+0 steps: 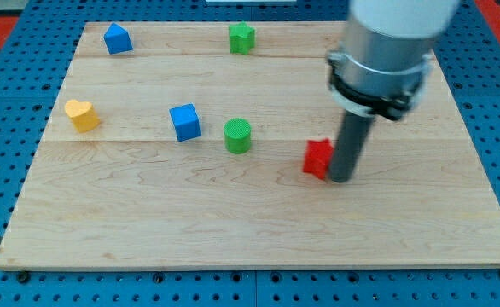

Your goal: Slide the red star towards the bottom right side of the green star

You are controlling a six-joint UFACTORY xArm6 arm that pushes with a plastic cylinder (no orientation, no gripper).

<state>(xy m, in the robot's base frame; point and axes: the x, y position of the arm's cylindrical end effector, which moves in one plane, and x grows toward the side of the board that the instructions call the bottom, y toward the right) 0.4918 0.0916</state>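
Nearest the view's bottom lies bare wooden board (pixel 233 239). Just beyond it my tip (pixel 341 179) rests on the wood, touching the right flank of the red star (pixel 318 159), which is partly hidden behind the rod. No hand or jaws exist here, only the rod, so nothing is open or clamped.

Left of the red star sit a green cylinder (pixel 238 136) and a blue cube (pixel 184 122), then a yellow heart (pixel 82 114) further left. Farthest away, along the view's top, stand the green star (pixel 242 37) and a blue house-shaped block (pixel 118 39).

The red star is well apart from its goal. From this side, a push would likely drive it leftward toward the green cylinder rather than upward; an off-centre contact could also spin it away.
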